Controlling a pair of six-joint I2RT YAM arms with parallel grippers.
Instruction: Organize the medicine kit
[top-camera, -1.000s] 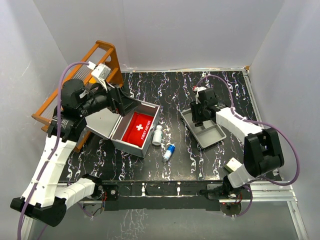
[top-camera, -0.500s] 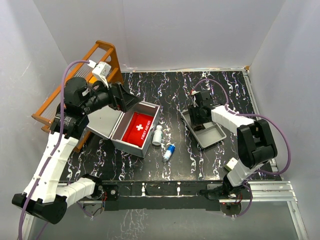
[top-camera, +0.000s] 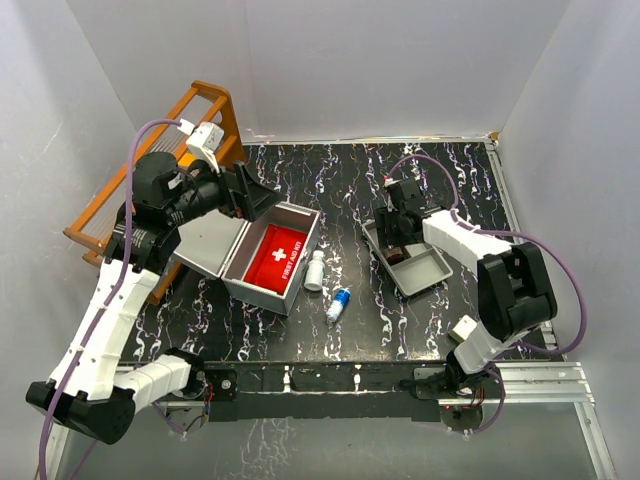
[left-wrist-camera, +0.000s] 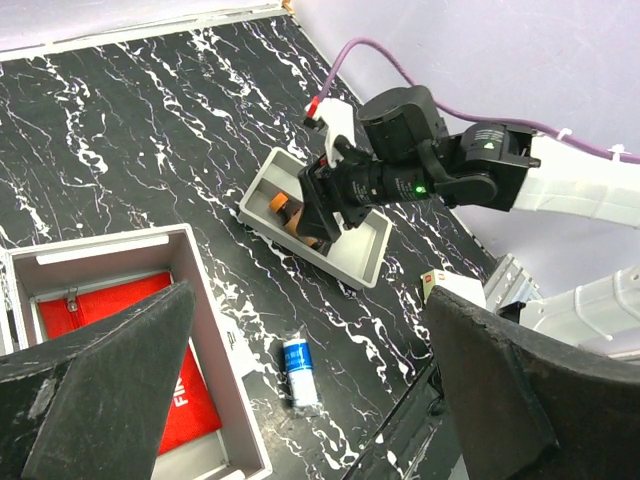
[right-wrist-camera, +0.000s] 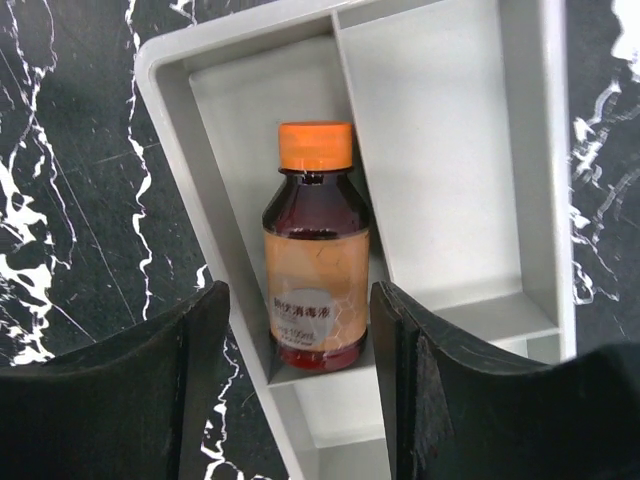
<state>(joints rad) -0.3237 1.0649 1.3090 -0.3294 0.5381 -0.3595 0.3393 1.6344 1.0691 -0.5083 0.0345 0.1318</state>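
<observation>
Your medicine kit (top-camera: 205, 246) sits open on the left of the bench (top-camera: 300, 170), holding only a red pouch (top-camera: 278, 256). A white bottle (top-camera: 314, 271) and a blue bottle (top-camera: 339, 303) lie just beside it. Your right hand (right-wrist-camera: 300, 300) straddles the brown bottle (right-wrist-camera: 315, 250) in the tray (top-camera: 430, 268), fingers apart. Your left hand (left-wrist-camera: 310, 295) hovers wide open and empty. Most of the packing looks undone.

One medicine kit (top-camera: 205, 246), one red pouch (top-camera: 278, 257), one tray (top-camera: 428, 270), one wooden rack (top-camera: 214, 106), three bottles (top-camera: 315, 270) (top-camera: 339, 304) (right-wrist-camera: 316, 250).
</observation>
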